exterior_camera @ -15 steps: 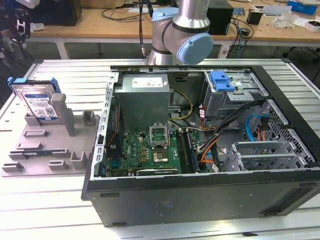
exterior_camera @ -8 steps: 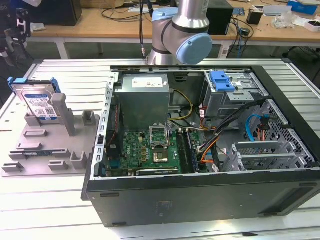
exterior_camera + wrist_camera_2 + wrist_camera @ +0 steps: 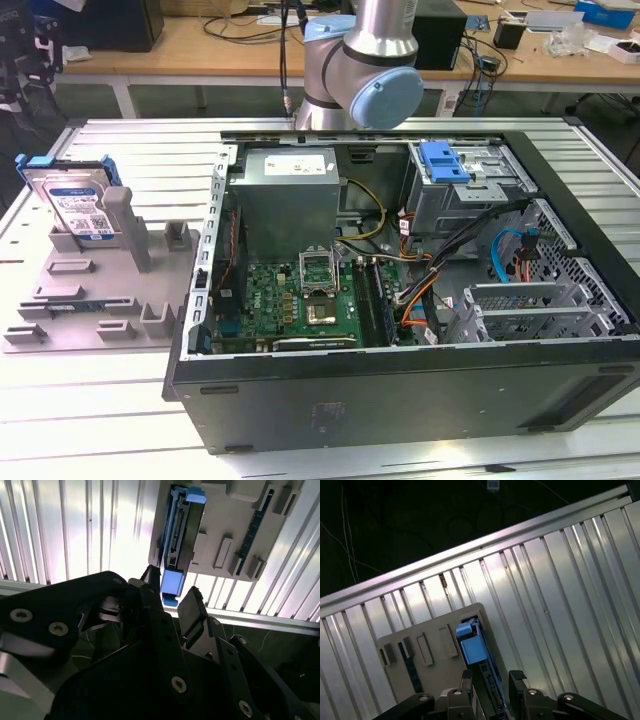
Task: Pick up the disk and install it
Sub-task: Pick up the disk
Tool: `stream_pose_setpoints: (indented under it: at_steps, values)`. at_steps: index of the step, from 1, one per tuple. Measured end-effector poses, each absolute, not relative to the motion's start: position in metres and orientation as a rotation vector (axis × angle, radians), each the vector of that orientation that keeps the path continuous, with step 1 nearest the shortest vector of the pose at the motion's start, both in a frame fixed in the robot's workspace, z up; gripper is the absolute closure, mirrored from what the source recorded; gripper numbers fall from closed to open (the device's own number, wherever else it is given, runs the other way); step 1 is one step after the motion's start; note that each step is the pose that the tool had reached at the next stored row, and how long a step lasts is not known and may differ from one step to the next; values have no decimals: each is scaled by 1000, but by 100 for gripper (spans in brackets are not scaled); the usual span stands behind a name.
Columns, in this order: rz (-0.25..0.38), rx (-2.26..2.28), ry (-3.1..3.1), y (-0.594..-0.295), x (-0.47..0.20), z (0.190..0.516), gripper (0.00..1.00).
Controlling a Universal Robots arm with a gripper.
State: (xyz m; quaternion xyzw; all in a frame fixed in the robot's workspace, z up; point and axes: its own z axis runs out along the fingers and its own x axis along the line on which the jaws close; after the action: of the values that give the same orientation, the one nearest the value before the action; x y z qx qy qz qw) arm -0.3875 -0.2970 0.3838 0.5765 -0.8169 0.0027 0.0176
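Ribbed aluminium table [image 3: 120, 420] carrying an open computer case [image 3: 400, 400], seen in the exterior view with its side panel off and the circuit board, cables and grey power supply [image 3: 290, 190] exposed. The robot arm [image 3: 370, 60] rises behind the case, with a silver tube and a pale blue joint cap. On the exterior view's left, beside the case, lies a flat grey tray [image 3: 90, 300] with raised slots and posts.

The disk [image 3: 80, 205] stands on edge in a slot at the far end of this tray. It leans slightly, its white-and-blue label faces outward, and its blue carrier frame shows along the top edge. It is well apart from the case.

In both wrist views the disk [image 3: 472, 647] appears edge-on from above, a dark narrow body with blue ends. The gripper [image 3: 491, 676] is lined up over it with its jaws apart and empty, one black fingertip [image 3: 517, 676] on each side of the disk's edge. The fingertips appear to be clear of the disk, though contact cannot be judged from this angle. The second wrist view shows the same alignment, with the gripper [image 3: 170, 587] at the blue end of the disk [image 3: 182, 530].
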Motion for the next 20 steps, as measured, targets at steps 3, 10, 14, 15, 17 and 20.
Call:
stream_pose_setpoints:
  at_steps: [3, 10, 14, 15, 17, 20]
  values:
    - [9, 1810, -2524, -296, -389, 383, 58]
    - [11, 1914, -2447, -295, -391, 382, 58]
    - [14, 2014, -2366, -295, -391, 382, 58]
    - [16, 2035, -2347, -295, -391, 382, 58]
    - [17, 2054, -2329, -295, -393, 382, 58]
    - [18, 2066, -2318, -295, -396, 381, 58]
